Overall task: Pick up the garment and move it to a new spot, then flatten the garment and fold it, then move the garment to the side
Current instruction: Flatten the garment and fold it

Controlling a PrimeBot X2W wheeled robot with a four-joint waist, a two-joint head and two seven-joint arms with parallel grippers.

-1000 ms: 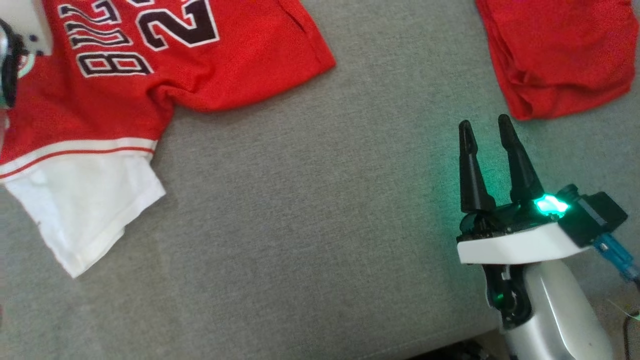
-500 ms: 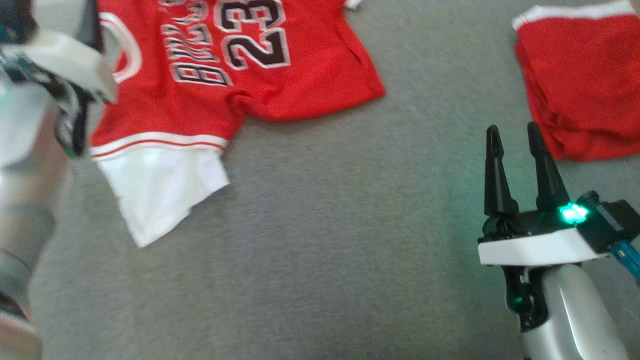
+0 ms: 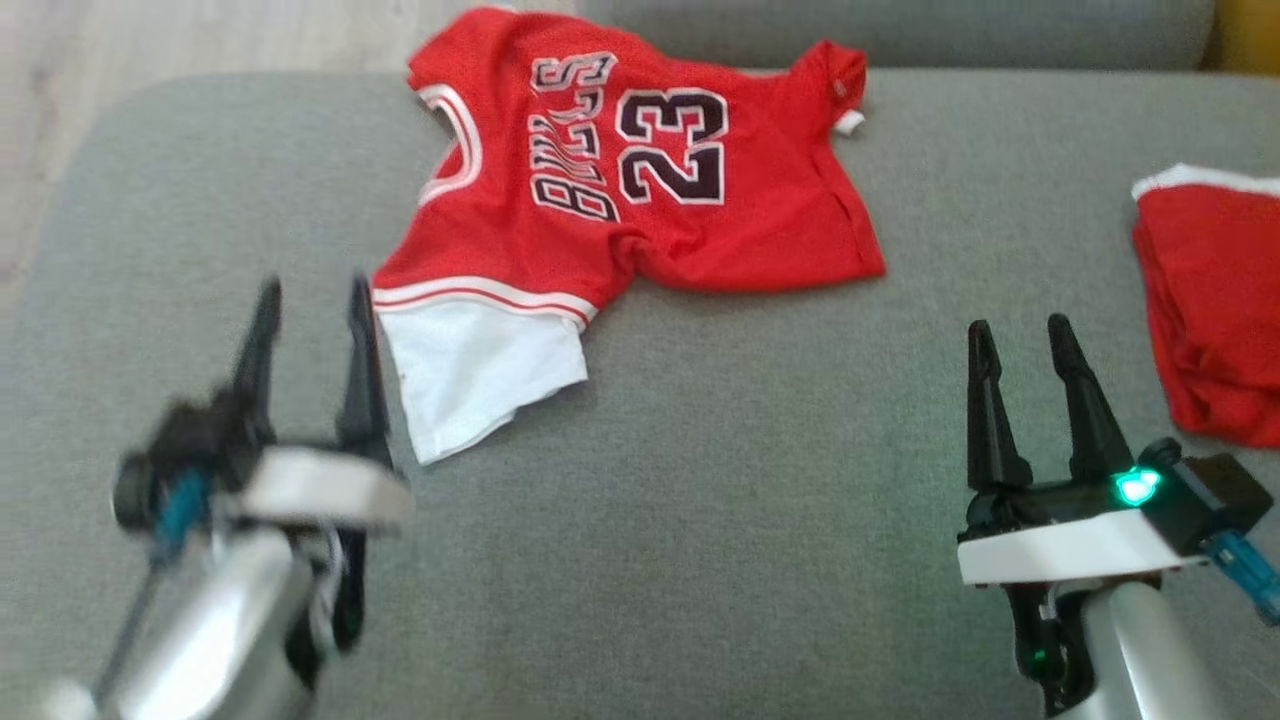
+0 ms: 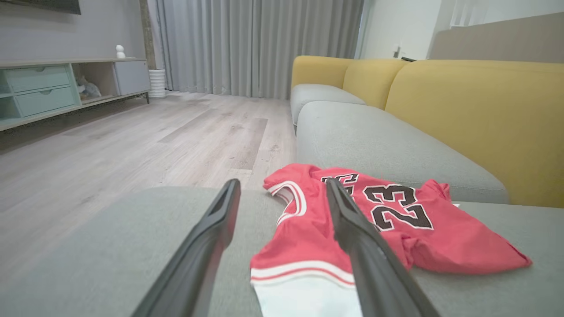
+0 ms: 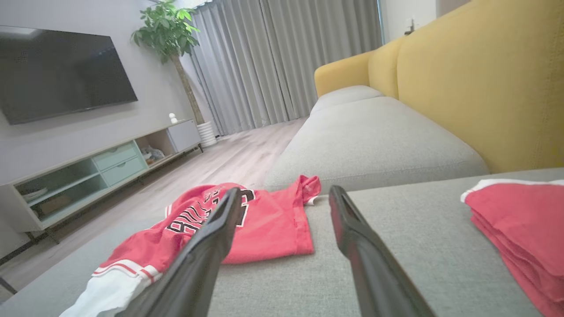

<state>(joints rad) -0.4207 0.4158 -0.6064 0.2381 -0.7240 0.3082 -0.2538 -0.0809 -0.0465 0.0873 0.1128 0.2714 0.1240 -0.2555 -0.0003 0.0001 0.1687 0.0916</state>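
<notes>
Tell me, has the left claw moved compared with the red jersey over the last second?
Yes. The left gripper was up by the neckline of the jersey; now it sits back toward the robot, beside the white sleeve.

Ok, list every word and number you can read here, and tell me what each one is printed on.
"BULLS": black letters edged in white, on the red mesh basketball jersey with white trim.
"23": on the same jersey, beside the word.
The folded red cloth on the right shows no print.
The dark flat television has a blank screen with nothing to read.
</notes>
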